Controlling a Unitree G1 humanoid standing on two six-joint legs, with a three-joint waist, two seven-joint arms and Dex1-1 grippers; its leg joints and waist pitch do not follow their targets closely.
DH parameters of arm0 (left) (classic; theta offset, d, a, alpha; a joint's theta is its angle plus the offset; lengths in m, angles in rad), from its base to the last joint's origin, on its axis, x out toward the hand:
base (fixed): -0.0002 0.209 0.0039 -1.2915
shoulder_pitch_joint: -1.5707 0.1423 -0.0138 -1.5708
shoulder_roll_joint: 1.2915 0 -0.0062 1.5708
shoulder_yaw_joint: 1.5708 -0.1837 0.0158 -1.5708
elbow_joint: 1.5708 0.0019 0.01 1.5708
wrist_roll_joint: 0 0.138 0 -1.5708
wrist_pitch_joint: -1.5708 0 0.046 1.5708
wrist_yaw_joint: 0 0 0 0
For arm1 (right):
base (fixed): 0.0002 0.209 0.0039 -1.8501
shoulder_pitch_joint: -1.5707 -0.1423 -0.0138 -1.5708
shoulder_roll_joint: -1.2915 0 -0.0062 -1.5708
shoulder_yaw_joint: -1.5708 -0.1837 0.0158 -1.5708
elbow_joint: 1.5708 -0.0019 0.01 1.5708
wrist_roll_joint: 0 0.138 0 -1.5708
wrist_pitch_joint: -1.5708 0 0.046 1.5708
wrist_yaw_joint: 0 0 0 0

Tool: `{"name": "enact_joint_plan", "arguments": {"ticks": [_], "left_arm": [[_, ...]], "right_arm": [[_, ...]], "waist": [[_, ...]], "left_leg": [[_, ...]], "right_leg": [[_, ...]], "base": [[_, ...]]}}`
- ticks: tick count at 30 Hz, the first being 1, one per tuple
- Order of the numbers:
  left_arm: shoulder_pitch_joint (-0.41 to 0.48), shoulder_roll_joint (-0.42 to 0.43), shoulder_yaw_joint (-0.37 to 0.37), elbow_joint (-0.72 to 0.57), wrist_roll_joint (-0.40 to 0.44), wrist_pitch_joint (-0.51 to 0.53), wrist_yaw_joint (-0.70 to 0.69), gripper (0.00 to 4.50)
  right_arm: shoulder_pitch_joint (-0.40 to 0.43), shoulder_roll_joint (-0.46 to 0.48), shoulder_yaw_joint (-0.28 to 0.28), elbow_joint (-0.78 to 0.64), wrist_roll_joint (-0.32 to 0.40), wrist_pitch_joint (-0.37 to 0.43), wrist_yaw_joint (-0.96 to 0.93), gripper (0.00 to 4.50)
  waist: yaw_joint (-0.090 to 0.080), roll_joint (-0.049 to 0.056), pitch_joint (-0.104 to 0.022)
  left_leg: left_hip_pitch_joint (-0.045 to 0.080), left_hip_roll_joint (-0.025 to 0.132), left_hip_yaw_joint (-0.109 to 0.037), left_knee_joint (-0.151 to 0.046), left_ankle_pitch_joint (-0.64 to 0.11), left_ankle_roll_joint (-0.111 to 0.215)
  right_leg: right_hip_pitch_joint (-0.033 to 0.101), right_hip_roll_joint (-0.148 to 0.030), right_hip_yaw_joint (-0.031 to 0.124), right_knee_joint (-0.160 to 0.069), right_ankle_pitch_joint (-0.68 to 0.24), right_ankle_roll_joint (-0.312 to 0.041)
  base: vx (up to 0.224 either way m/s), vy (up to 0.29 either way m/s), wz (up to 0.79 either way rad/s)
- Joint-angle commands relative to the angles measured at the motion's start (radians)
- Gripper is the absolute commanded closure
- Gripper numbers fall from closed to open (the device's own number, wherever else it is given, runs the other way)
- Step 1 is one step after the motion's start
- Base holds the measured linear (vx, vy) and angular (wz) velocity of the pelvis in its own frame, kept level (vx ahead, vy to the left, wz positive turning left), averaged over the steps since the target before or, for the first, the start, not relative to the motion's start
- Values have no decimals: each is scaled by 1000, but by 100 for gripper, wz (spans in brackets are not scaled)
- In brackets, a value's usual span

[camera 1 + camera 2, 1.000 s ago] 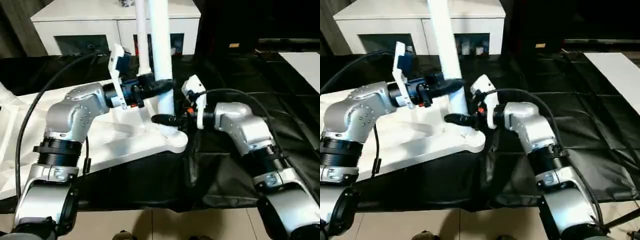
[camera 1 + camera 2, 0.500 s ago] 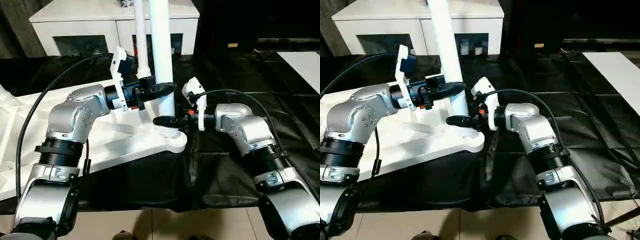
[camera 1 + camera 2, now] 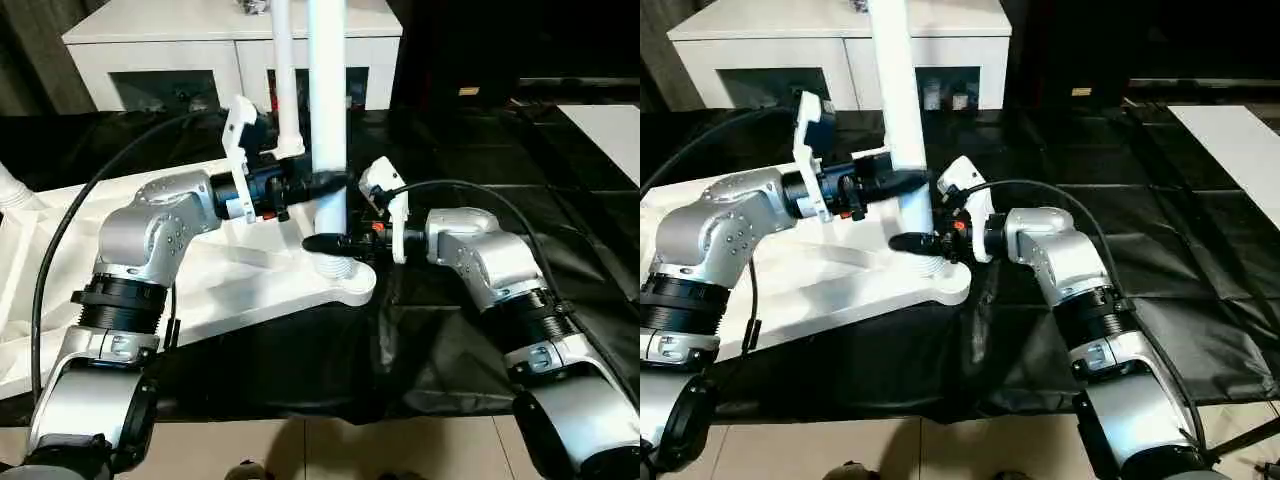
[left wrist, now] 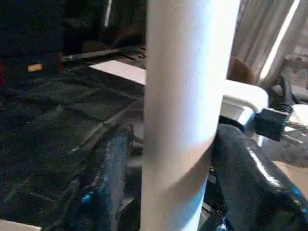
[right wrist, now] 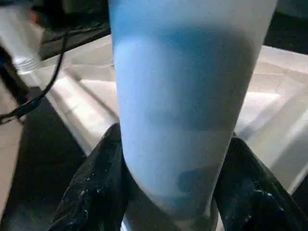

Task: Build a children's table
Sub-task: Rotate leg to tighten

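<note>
leg point(image 3: 327, 120) upright in near corner socket point(image 3: 343, 272) of upturned tabletop point(image 3: 240, 285) | left gripper point(image 3: 318, 182) opens around leg mid-height, right gripper point(image 3: 322, 243) clasps it just above socket | risk: leg tilts or unseats if right gripper lets go | hidden: leg top cut off; seating depth unclear

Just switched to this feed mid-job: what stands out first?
A white tube leg stands upright in the near corner socket of the upturned tabletop. Both grippers flank it: the left gripper higher up, the right gripper just above the socket. A second leg stands behind.
</note>
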Motion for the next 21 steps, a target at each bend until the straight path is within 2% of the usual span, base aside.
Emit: {"name": "enact_joint_plan", "arguments": {"ticks": [1, 5, 6, 7, 8, 10, 12, 15, 16, 17, 18, 21], "left_arm": [[4, 9, 22, 1, 7, -5, 18, 140], [16, 6, 65, 39, 14, -76, 55, 112], [30, 15, 66, 45, 33, -117, 53, 97], [31, 16, 66, 45, 34, -120, 52, 97], [59, 32, 48, 29, 45, -137, 17, 86], [92, 51, 9, 4, 73, -160, -13, 78], [156, 84, -83, -58, 119, -169, -76, 78], [242, 102, -200, -108, 208, -228, -97, 78], [248, 101, -209, -108, 215, -233, -97, 78], [271, 88, -231, -102, 229, -242, -93, 107], [276, 82, -243, -89, 247, -256, -84, 107], [278, 69, -273, -52, 290, -271, -57, 133]], "right_arm": [[-13, 9, -34, -6, 12, -26, -34, 256], [-18, 39, -94, 39, 14, -58, -157, 256], [-16, 45, -113, 54, 12, -75, -200, 256], [-16, 45, -114, 55, 11, -76, -202, 256], [-6, 42, -121, 60, 4, -95, -225, 256], [7, 37, -129, 62, 0, -103, -240, 256], [32, 23, -127, 53, -12, -112, -242, 256], [70, 21, -133, 17, -7, -105, -246, 256], [73, 21, -133, 13, -6, -104, -246, 256], [86, 23, -132, -3, -2, -99, -251, 256], [91, 24, -129, -14, 0, -92, -249, 256], [105, 22, -114, -44, 5, -76, -238, 256]], "waist": [[-1, 5, -104], [-4, 11, -103], [-5, 9, -105], [-5, 14, -105], [-5, 11, -107], [-6, 13, -106], [-8, 11, -107], [-9, 18, -105], [-8, 17, -104], [-8, 19, -104], [-9, 21, -103], [-12, 16, -99]], "left_leg": [[3, -19, 17, -58, -207, 16], [3, -21, 17, -58, -209, 10], [4, -22, 17, -58, -211, 7], [4, -21, 16, -58, -210, 6], [5, -19, 15, -60, -205, 6], [4, -17, 14, -62, -208, 8], [6, -14, 15, -63, -209, 10], [6, -11, 17, -63, -215, 19], [6, -13, 18, -63, -224, 20], [7, -14, 18, -63, -230, 18], [6, -15, 18, -64, -241, 15], [6, -18, 17, -65, -262, 11]], "right_leg": [[81, -28, 31, -64, -257, -192], [78, -27, 32, -67, -263, -185], [80, -26, 31, -66, -260, -183], [80, -28, 31, -67, -257, -183], [81, -28, 31, -64, -240, -185], [81, -29, 31, -61, -230, -186], [80, -29, 32, -58, -222, -191], [77, -29, 35, -58, -199, -206], [77, -27, 35, -62, -205, -203], [77, -28, 35, -60, -209, -203], [78, -28, 35, -63, -227, -198], [80, -28, 33, -73, -290, -172]], "base": [[0, 0, 0], [0, 0, 0], [0, 0, 0], [0, 0, 0], [0, 0, 0], [0, 0, 0], [0, 0, 0], [0, 0, 0], [0, 0, 0], [0, 0, 0], [0, 0, 0], [0, 0, 0]]}}
